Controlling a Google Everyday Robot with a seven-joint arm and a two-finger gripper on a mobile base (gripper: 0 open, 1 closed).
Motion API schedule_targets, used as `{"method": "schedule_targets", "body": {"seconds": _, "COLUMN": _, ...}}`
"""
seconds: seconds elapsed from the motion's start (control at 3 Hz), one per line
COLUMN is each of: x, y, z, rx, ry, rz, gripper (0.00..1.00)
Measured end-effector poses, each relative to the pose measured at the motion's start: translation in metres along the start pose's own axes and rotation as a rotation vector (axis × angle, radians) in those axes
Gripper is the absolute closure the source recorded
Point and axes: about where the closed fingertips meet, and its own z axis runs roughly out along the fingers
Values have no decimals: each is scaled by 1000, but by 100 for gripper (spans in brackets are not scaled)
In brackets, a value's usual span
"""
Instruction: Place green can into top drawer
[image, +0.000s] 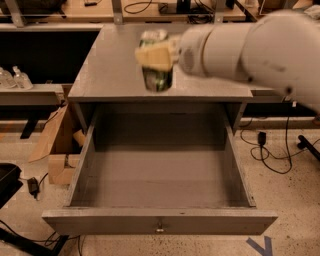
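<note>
The white arm reaches in from the upper right. My gripper (156, 56) is shut on the green can (157, 79), which hangs upright from the cream fingers (152, 57) above the cabinet top, near its front edge. The top drawer (159, 222) is pulled fully open below; its inside is bare and its small metal knob (159, 229) shows on the front panel. The can is behind and above the drawer's back end.
The grey cabinet top (105, 70) lies under the can. A cardboard box (57, 150) stands on the floor at the drawer's left. Cables (272, 150) run over the floor at the right. Plastic bottles (15, 77) sit on a shelf at far left.
</note>
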Motion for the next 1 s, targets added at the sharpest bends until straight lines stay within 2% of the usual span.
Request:
{"method": "schedule_targets", "body": {"seconds": 0.33, "x": 121, "y": 24, "z": 39, "rx": -90, "ry": 117, "rz": 12, "gripper": 100}}
{"method": "schedule_targets", "body": {"seconds": 0.67, "x": 158, "y": 31, "z": 48, "rx": -114, "ry": 151, "rz": 27, "gripper": 100}}
{"method": "schedule_targets", "body": {"seconds": 1.0, "x": 157, "y": 31, "z": 48, "rx": -114, "ry": 150, "rz": 26, "gripper": 100}}
